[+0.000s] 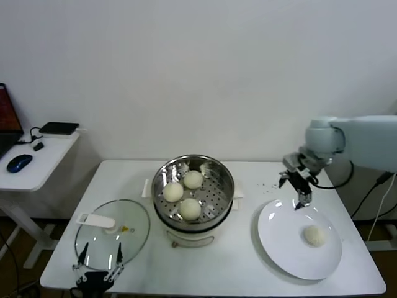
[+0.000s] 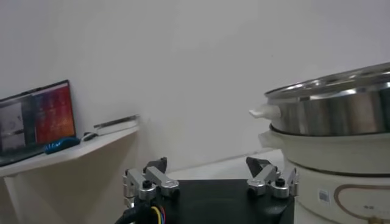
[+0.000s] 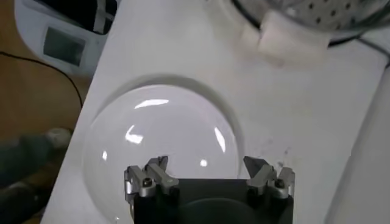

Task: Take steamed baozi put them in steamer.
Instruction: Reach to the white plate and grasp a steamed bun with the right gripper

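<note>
The steel steamer [image 1: 217,176] stands on its cream cooker base at the table's middle and holds three off-white baozi [image 1: 190,208]. A fourth baozi [image 1: 314,235] lies on the white plate [image 1: 282,248] at the right. My right gripper [image 1: 301,200] hovers over the plate's far edge, behind the fourth baozi, open and empty. The right wrist view shows it open [image 3: 207,165] over bare plate [image 3: 164,134], with the steamer's rim [image 3: 317,12] beyond; the baozi is out of that view. My left gripper [image 1: 102,253] is parked open at the table's front left; it also shows in the left wrist view [image 2: 207,167] beside the steamer [image 2: 341,109].
A glass lid [image 1: 127,239] with a white handle lies left of the steamer, under the left gripper. Dark specks [image 1: 267,184] dot the table behind the plate. A side desk [image 1: 37,155] with a mouse and laptop stands at far left.
</note>
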Controlling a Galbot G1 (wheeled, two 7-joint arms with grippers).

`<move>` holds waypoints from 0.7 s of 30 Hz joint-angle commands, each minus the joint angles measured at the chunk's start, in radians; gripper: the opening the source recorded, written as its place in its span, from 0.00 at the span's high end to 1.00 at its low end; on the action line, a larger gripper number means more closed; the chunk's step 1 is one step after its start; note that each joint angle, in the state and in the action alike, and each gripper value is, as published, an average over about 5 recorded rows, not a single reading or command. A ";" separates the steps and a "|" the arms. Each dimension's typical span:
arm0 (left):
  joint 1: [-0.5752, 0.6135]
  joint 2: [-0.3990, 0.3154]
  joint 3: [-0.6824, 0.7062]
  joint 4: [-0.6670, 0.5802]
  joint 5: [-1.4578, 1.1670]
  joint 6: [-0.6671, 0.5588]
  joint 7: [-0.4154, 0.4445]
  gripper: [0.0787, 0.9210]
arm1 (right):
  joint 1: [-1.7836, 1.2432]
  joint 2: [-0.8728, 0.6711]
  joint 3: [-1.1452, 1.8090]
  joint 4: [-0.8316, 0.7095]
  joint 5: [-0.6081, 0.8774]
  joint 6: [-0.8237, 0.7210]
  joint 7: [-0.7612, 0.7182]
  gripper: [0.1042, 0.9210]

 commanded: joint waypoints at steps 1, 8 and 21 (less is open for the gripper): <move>0.003 -0.018 -0.003 0.005 0.007 -0.002 -0.002 0.12 | -0.201 -0.205 0.046 -0.058 -0.160 -0.036 0.044 0.12; 0.009 -0.027 -0.001 0.016 0.022 -0.007 -0.005 0.12 | -0.373 -0.271 0.163 -0.104 -0.222 -0.034 0.062 0.12; 0.009 -0.039 -0.001 0.019 0.035 -0.010 -0.009 0.12 | -0.569 -0.286 0.339 -0.186 -0.273 -0.005 0.087 0.12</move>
